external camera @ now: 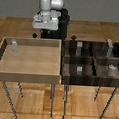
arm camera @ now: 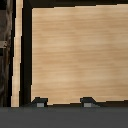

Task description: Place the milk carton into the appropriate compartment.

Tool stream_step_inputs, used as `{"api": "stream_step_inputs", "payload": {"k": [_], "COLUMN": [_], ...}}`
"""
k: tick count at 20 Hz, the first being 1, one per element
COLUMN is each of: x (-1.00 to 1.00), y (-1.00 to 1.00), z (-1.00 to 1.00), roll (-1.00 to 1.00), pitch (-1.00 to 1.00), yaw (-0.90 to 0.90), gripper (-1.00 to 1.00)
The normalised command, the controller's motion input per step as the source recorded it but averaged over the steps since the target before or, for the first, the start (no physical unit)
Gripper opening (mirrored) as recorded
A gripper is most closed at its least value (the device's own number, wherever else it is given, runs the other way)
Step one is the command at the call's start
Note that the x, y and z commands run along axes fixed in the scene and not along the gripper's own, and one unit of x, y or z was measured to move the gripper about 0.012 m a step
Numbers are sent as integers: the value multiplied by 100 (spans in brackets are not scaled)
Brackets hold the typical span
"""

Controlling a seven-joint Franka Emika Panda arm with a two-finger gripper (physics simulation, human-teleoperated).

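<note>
The gripper (arm camera: 62,103) hangs high over the light wooden tray (external camera: 30,71), its jaws apart with only bare tray floor between them; the two fingertips (arm camera: 39,102) show at the edge of the wrist view. The milk carton (external camera: 14,46) stands upright in that tray's far corner at the exterior view's left, well apart from the jaws (nothing touches it). The dark divided tray (external camera: 95,61) sits beside the light one, off to the jaws' side, holding small grey shapes (external camera: 79,69).
</note>
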Motion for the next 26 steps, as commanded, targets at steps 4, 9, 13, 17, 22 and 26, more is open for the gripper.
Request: {"api": "stream_step_inputs", "payload": {"k": [4,9,13,17,22,26], "x": [0,0,0,0,0,0], "y": [0,-40,-100,-100,-100,-100], "z": [0,0,0,0,0,0], "roll": [0,0,0,0,0,0], "pitch": [0,0,0,0,0,0], "yaw": [0,0,0,0,0,0], "gripper": [100,100,100,100,100,100]}}
